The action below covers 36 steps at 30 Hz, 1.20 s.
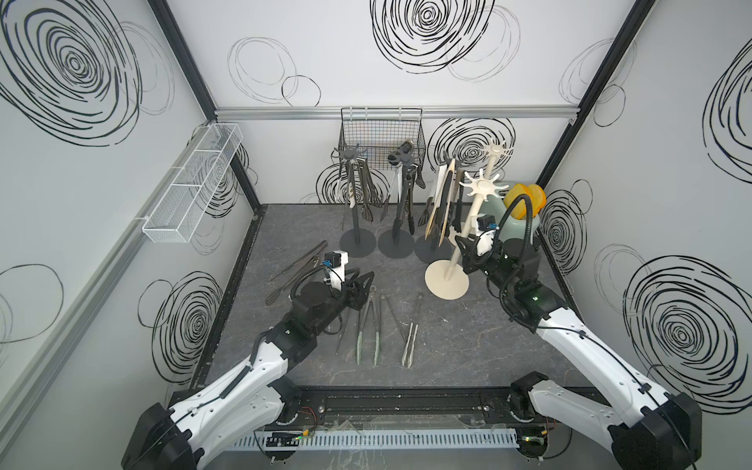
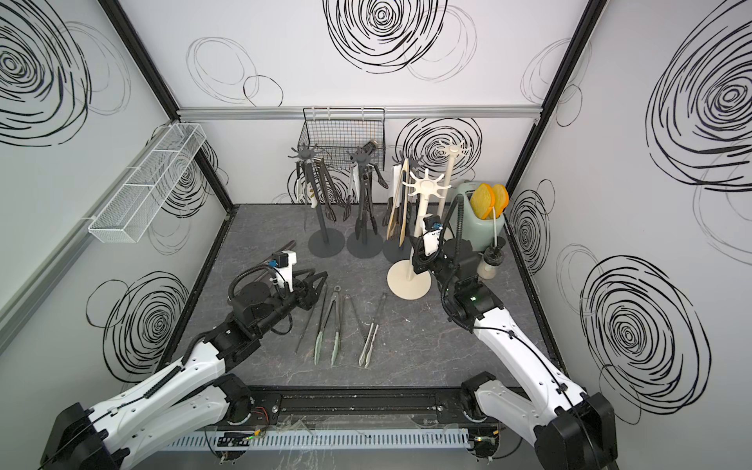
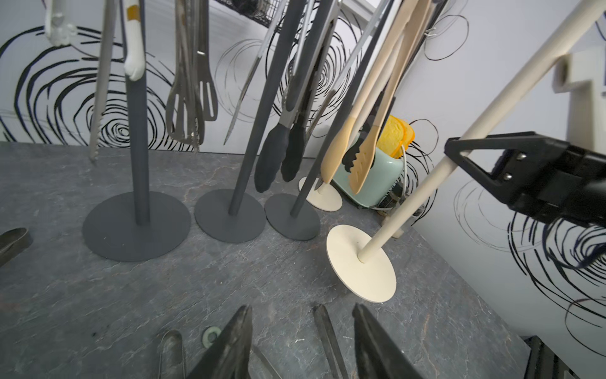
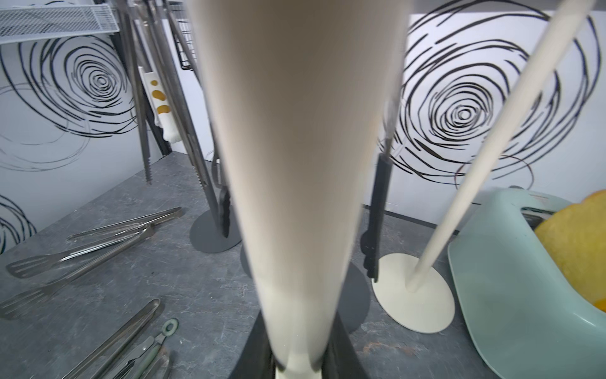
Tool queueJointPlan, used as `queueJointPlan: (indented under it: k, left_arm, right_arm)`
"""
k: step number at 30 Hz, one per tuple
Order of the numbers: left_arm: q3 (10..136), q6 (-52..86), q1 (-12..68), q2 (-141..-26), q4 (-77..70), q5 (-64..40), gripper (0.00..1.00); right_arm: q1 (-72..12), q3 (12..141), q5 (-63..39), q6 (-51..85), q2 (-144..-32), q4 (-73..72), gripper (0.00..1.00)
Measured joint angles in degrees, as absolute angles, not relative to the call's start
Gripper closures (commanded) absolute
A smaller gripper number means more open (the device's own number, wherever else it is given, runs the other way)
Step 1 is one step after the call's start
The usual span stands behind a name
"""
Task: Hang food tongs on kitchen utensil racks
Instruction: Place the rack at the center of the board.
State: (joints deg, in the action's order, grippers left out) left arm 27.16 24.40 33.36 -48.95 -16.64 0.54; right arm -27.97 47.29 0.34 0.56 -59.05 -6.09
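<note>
The left pincer (image 1: 364,276) hangs half open and empty over the food tongs (image 1: 376,337) lying on the desk (image 1: 468,346), maybe to pick one up. Behind, the dark racks (image 1: 358,248) look crowded. The right pincer (image 3: 450,157) squeezes the leaning cream rack (image 1: 441,285) by its pole, probably to steady it. A toaster (image 2: 478,228) sits close.

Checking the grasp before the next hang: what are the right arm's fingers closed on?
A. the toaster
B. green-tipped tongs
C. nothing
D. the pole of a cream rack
D: the right arm's fingers clamp the pole of the near cream rack, and that pole fills the right wrist view between them.
</note>
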Motion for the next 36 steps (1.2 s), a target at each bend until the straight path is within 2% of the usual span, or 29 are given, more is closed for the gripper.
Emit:
queueJointPlan:
  k: [4, 15, 27, 36]
  left_arm:
    - [25.9, 25.5, 31.8, -48.2, -15.5, 0.6, 0.47]
    - [24.2, 26.2, 30.8, -46.0, -14.6, 0.0, 0.46]
    - [23.2, 26.2, 29.6, -45.2, -14.6, -0.7, 0.46]
    - [23.1, 26.2, 28.7, -45.3, -14.6, -1.5, 0.46]
  right_arm:
    - [-32.8, 49.8, 0.9, -0.1, -63.8, -8.2, 1.00]
    - [-43.2, 60.2, 4.9, -2.3, -85.6, -21.2, 1.00]
    - [-45.7, 66.1, 8.4, -3.3, -101.7, -31.9, 1.00]
    - [-46.2, 69.1, 9.0, -3.0, -104.4, -32.3, 1.00]
